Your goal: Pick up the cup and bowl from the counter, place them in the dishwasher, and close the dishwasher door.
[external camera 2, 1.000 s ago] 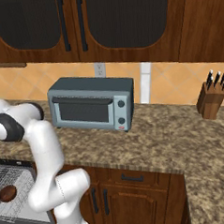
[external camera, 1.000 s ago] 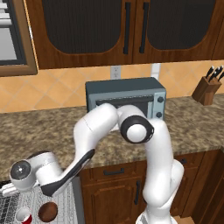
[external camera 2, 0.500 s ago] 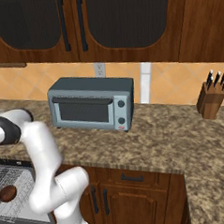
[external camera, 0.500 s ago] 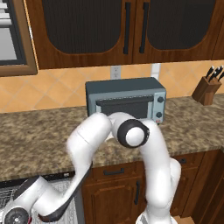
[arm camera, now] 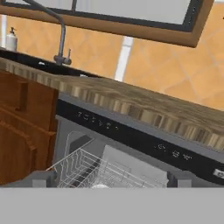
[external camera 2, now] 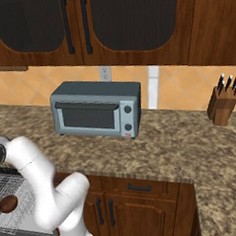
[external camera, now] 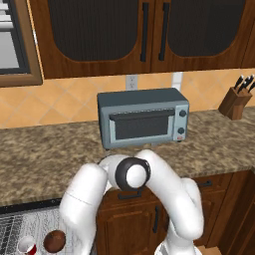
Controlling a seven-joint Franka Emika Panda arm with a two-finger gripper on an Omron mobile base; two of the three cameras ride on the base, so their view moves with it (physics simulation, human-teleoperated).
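On the wire rack [external camera: 20,230] sat the round brown bowl [external camera: 54,240] beside the tapered red cup [external camera: 27,245]. Gripper [arm camera: 112,178] jaws stood wide apart, empty.

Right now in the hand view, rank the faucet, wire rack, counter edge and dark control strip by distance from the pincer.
1. Wire rack, directly before the pincer.
2. Dark control strip, above it.
3. Counter edge, higher.
4. Faucet, upper left.
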